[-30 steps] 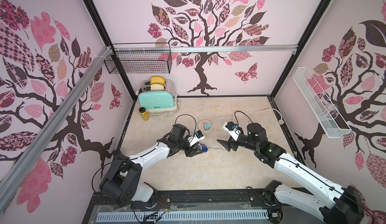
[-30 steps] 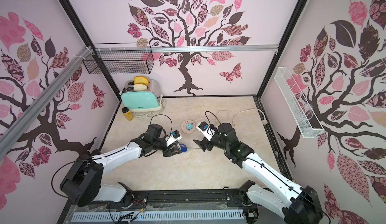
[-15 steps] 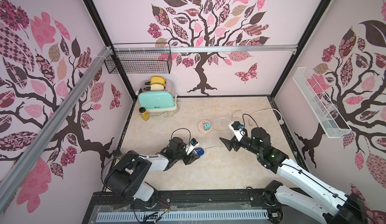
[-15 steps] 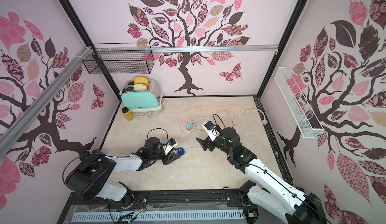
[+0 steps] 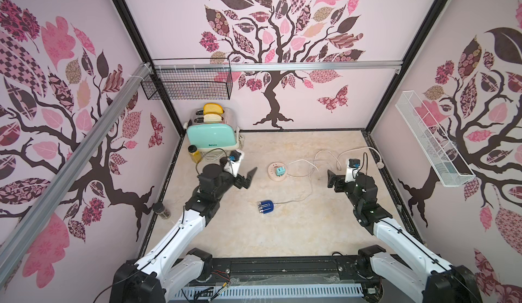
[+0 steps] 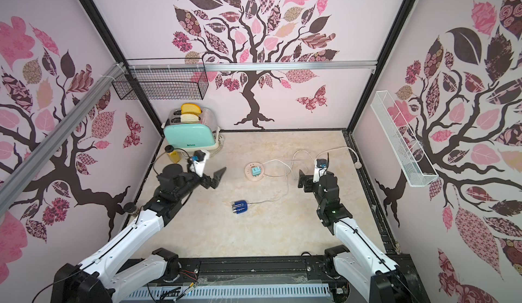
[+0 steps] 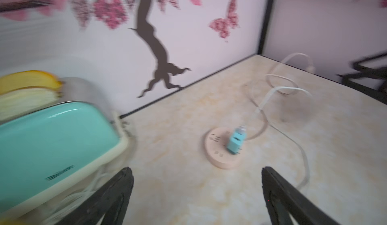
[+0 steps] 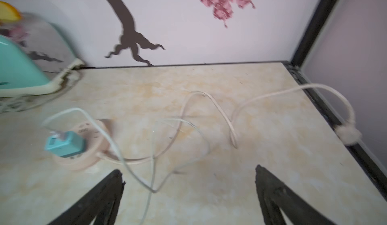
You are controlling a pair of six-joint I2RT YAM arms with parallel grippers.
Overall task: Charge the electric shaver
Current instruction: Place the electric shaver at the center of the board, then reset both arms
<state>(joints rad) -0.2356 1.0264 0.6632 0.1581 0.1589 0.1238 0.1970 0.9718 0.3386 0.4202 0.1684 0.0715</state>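
Pulled back since a second ago: left gripper [image 5: 246, 178] off toward the toaster [image 5: 211, 140], right gripper [image 5: 334, 180] off toward the right edge of the table [image 5: 254, 239]. Were close together over the electric shaver [image 5: 265, 206] then, and now sit well apart from it and from each other. Fingers spread wide on both, nothing between them, confirmed in both wrist views.

Left lying flat on the bare middle of the table, nearer the robot than the round pink power strip [image 5: 272, 176], touched by neither gripper.

Progress, judged from how things lie:
- teal plug adapter [image 5: 280, 171] seated upright in the power strip
- thin white charging cable [image 5: 293, 200] running from the adapter, looping across the table and ending at the shaver's blue end
- looks plugged in, though too small in both top views to confirm a full seat
- no charging light to be made out

So probably done, or done bar a check of the connector; nothing else visibly left but clearing the arms.

Orientation: long axis roughly left-right across the table, slightly slanted. Silver ridged head toward the robot's left — cable end toward the right.
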